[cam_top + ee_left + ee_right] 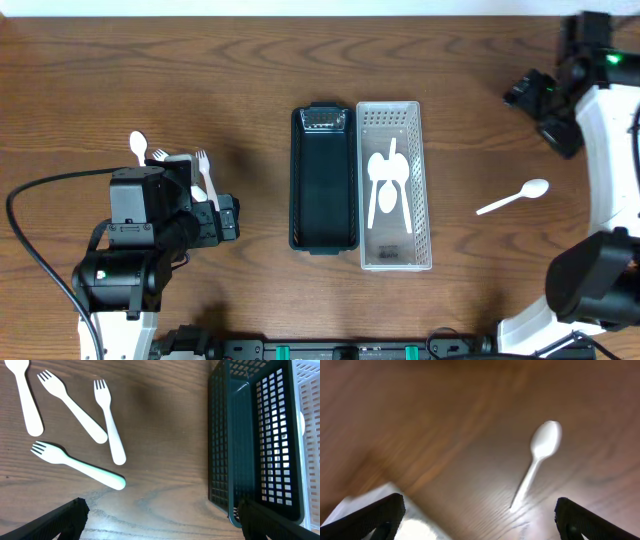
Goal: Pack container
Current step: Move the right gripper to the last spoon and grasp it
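Your left gripper [162, 517] gapes wide, holding nothing, over bare wood between the white plastic forks [108, 420] and the wall of the dark green slatted plastic basket [220, 435]. Your right gripper [480, 515] is equally wide and unladen. A loose white plastic spoon [540, 452] lies on open wood ahead of it, well apart from the white perforated plastic basket [424, 180], which touches the green one at table centre.
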